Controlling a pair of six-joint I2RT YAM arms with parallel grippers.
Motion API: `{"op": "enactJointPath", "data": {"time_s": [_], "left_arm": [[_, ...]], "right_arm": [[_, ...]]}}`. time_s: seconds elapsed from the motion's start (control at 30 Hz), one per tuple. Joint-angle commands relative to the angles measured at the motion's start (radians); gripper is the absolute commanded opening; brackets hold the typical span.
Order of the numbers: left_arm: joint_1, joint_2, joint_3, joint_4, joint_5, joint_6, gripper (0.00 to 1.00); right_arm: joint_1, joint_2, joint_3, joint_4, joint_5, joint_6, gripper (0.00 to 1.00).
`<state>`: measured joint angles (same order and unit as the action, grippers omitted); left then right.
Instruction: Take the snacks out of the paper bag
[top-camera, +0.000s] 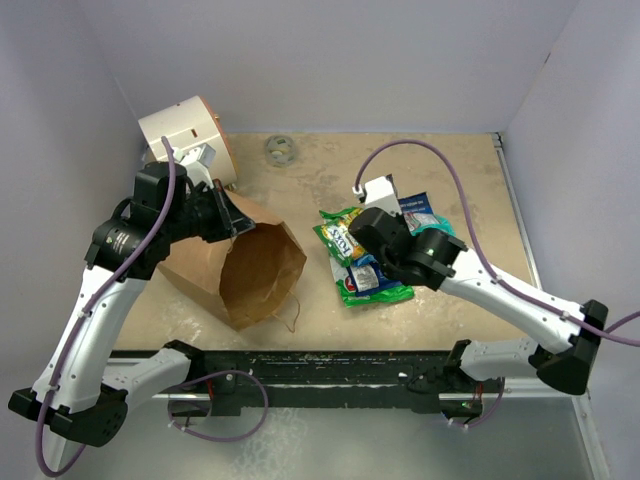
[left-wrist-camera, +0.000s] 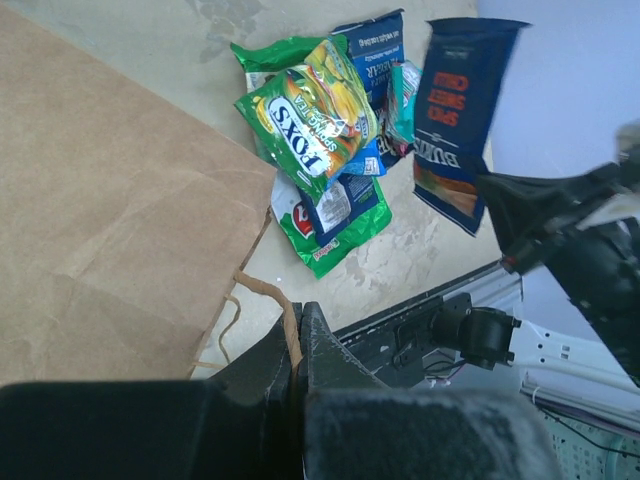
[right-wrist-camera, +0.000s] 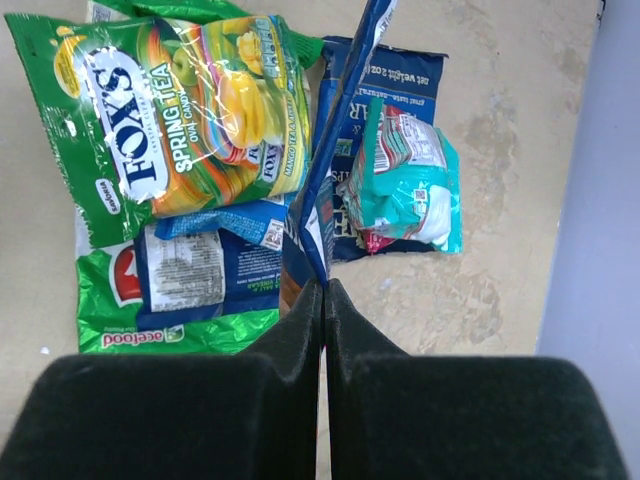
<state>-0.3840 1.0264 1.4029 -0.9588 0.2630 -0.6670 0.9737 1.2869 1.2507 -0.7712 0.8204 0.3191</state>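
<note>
right tool (right-wrist-camera: 323, 287) pinched blue packet (left-wrist-camera: 465, 110) edge-up | left tool (left-wrist-camera: 298, 318) pinched paper bag (top-camera: 255, 268) handle | green packet (right-wrist-camera: 170, 120), 10 o'clock of right tool: "FOX'S SPRING TEA"

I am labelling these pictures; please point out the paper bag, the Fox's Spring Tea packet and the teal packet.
paper bag (left-wrist-camera: 100, 220): left wrist view, flat brown side.
Fox's Spring Tea packet (right-wrist-camera: 170, 120): right wrist view, printed front.
teal packet (right-wrist-camera: 410, 185): right wrist view, its middle.

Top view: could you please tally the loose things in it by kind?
Snack packets: at least 5, overlapping
Paper bag: 1
White cylinder: 1
Grey ring: 1
Total: at least 8
</note>
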Motion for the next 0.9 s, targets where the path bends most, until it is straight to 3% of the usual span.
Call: {"op": "enactJointPath", "data": {"time_s": [0.0, 0.3, 0.5, 0.87], "left_arm": [[-0.021, -0.005, 0.037, 0.050, 0.031, 0.023, 0.00], [-0.031, -0.014, 0.047, 0.065, 0.049, 0.028, 0.00], [-0.030, -0.012, 0.053, 0.063, 0.048, 0.030, 0.00], [-0.029, 0.012, 0.111, 0.008, 0.021, 0.034, 0.00]], "right_arm": [[-0.012, 0.080, -0.002, 0.094, 0.039, -0.097, 0.00], [-0.012, 0.275, -0.007, 0.195, -0.051, -0.142, 0.00], [-0.012, 0.367, -0.032, 0.267, -0.156, -0.080, 0.00], [-0.013, 0.410, -0.125, 0.371, -0.191, -0.030, 0.00]]}}
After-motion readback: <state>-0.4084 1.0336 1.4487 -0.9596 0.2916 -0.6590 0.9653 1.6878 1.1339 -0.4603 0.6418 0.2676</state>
